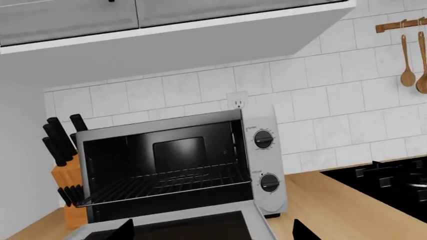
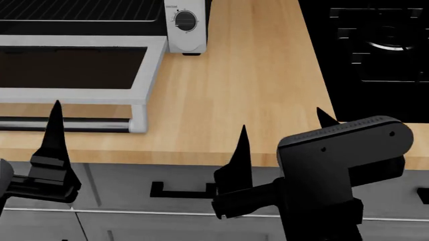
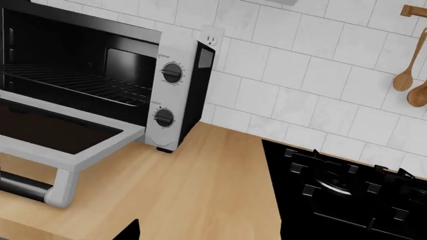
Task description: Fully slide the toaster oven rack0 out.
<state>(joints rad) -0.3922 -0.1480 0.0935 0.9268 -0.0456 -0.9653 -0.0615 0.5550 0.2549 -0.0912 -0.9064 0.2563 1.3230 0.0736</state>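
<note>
We face a toaster oven (image 1: 177, 165) at the back of a wooden table (image 2: 234, 90), against a white tiled wall. Its glass door (image 2: 74, 68) is folded down flat toward us, leaving the dark cavity open so the rack can be reached over it. The rack (image 1: 163, 184) sits on its rails inside the cavity, a grid of thin dark wires; its front edge seems to stand slightly forward of the opening above the door hinge, but most of it is inside, so we judge the sliding barely begun or not yet done.

Our left end effector (image 2: 144, 145) hovers low in front of the table edge, its two pointed black fingers (image 2: 54, 133) spread wide apart and holding nothing. It lines up roughly with the door and the rack beyond, which suggests it is the one meant to reach in. Our right end effector (image 3: 207, 232) hangs near the table, toward the black cooktop (image 3: 353, 185); both fingertips show, spread apart, so we can tell it is released.

A knife block (image 1: 67, 170) stands beside the oven, and wooden spoons (image 1: 413, 65) hang on the wall.
</note>
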